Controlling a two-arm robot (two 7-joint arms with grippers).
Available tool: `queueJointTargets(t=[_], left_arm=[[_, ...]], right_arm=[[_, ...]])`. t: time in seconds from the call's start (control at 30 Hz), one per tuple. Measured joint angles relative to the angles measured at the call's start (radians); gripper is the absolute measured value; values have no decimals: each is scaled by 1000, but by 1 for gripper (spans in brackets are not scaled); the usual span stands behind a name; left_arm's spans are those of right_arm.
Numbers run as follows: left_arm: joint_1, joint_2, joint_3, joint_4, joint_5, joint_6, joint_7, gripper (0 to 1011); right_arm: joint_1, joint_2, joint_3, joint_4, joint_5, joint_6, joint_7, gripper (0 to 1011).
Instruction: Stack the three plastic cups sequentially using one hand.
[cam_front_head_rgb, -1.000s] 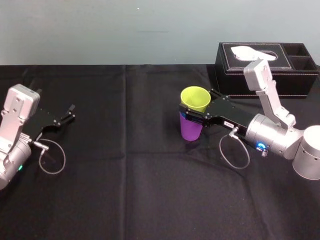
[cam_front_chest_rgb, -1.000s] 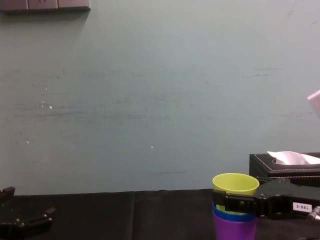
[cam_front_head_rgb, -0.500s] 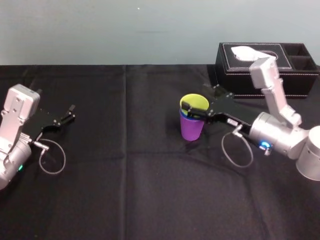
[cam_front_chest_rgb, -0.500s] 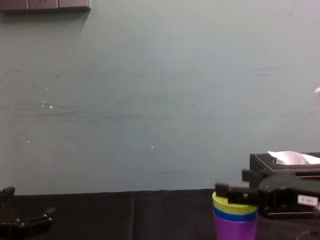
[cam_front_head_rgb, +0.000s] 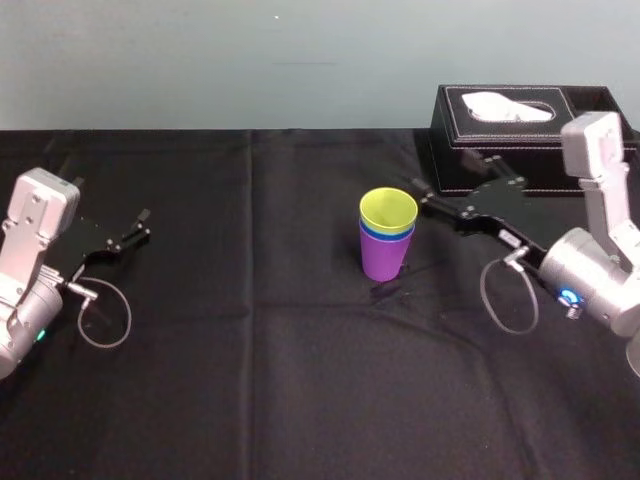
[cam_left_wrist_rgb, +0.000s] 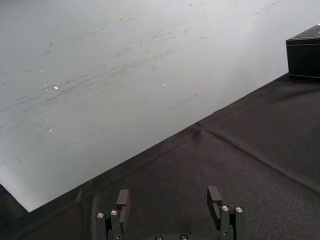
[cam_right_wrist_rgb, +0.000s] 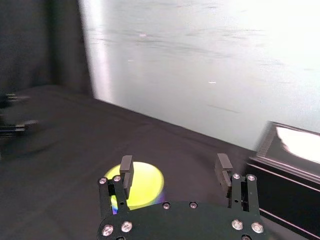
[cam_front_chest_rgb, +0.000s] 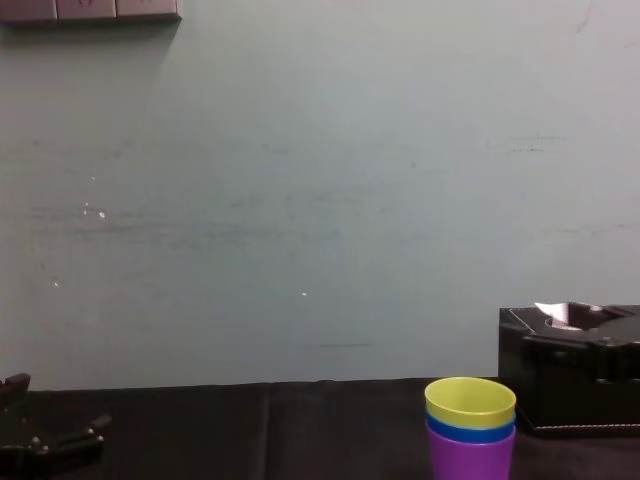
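The three plastic cups stand nested upright mid-table: the yellow-green cup (cam_front_head_rgb: 389, 209) sits inside the blue cup (cam_front_head_rgb: 384, 233), which sits inside the purple cup (cam_front_head_rgb: 383, 258). The chest view shows the same stack from the side, yellow-green cup (cam_front_chest_rgb: 470, 401) over blue cup (cam_front_chest_rgb: 470, 433) over purple cup (cam_front_chest_rgb: 470, 458). My right gripper (cam_front_head_rgb: 440, 172) hangs open to the right of the stack, clear of it, with nothing between its fingers. Its wrist view has the yellow-green cup (cam_right_wrist_rgb: 140, 184) below and off to one side of the right gripper (cam_right_wrist_rgb: 174, 162). My left gripper (cam_front_head_rgb: 110, 205) rests open at the table's far left.
A black tissue box (cam_front_head_rgb: 530, 125) with white tissue stands at the back right, just behind my right gripper. Black cloth (cam_front_head_rgb: 260, 380) covers the table, and a pale wall rises behind it.
My right gripper lowered the yellow-green cup into the blue one, opened, and drew back to the right, away from the stack. The left arm has not moved.
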Motion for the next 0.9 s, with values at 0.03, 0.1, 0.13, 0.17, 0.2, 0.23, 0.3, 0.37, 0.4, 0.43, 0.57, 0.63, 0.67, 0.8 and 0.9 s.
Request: queueJointTargets(t=[0.03,0.1,0.13,0.17,0.2,0.23,0.3,0.37,0.4,0.43,0.57,0.63,0.67,0.8,0.9], left_arm=[[0,0,0,0,0,0,0,1011],[0,0,0,0,0,0,0,1011],[0,0,0,0,0,0,0,1011],[0,0,0,0,0,0,0,1012],[0,0,0,0,0,0,0,1011],[0,0,0,0,0,0,0,1011],[0,0,0,0,0,0,0,1011],[0,0,0,0,0,0,0,1011],[0,0,0,0,0,0,0,1011],[0,0,0,0,0,0,0,1011],[0,0,0,0,0,0,0,1011],[0,0,0,0,0,0,0,1011],[0,0,0,0,0,0,0,1011],[0,0,0,0,0,0,0,1011],[0,0,0,0,0,0,0,1011]], right_arm=[[-7,-1,6,-4,-8,-2,-14,1004],[-32,-5,24,-17,-37,-3,-71,1004],[-39,-7,29,-20,-47,-3,-88,1004],[-46,-9,34,-22,-58,-3,-106,1004],[-52,-12,39,-24,-69,-3,-123,1004],[-64,-17,45,-27,-90,-4,-154,1004],[-73,-22,50,-27,-109,-3,-179,1004],[-81,-30,53,-23,-133,-2,-204,1004],[-82,-32,53,-20,-141,-1,-212,1004],[-84,-36,53,-13,-157,4,-223,1004],[-84,-46,52,8,-186,9,-236,1004],[-83,-52,51,18,-196,11,-237,1004],[-83,-54,51,20,-199,12,-236,1004],[-82,-61,50,30,-205,13,-217,1004],[-81,-61,50,31,-205,13,-214,1004]])
